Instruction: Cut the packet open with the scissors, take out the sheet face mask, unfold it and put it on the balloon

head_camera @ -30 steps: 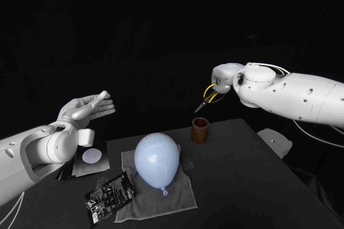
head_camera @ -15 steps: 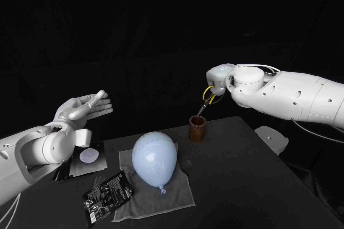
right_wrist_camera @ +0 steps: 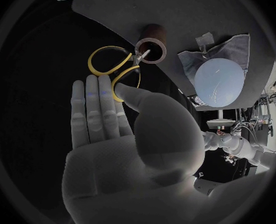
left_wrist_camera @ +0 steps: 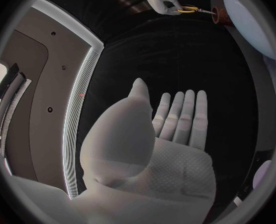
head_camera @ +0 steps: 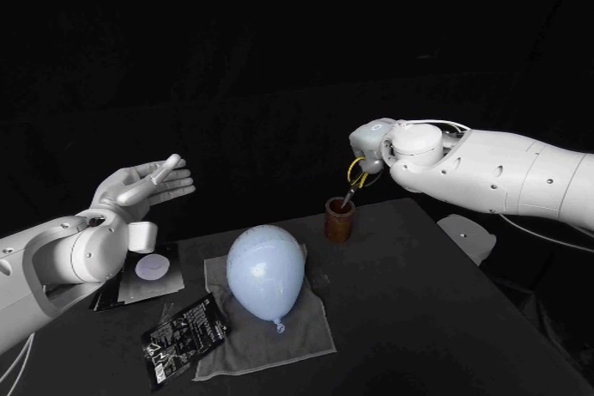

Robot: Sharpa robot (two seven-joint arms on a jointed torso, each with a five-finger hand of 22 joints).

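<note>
While left hand (head_camera: pixel 146 183) spreads empty, right hand (right_wrist_camera: pixel 122 134) tight on yellow-looped scissors (right_wrist_camera: pixel 135 61) at brown tube (right_wrist_camera: pixel 151 44)

A black worktop (head_camera: pixel 433 310) runs from the near edge to the far right, matte and evenly lit. Behind it hangs a dark backdrop (head_camera: pixel 248 70) with almost no detail to it. Just off the worktop's right edge stands a pale grey object (head_camera: pixel 471 235), too dim to identify. The left wrist view shows a grey-brown wall panel (left_wrist_camera: pixel 45 84) edged by a bright light strip (left_wrist_camera: pixel 75 114).
</note>
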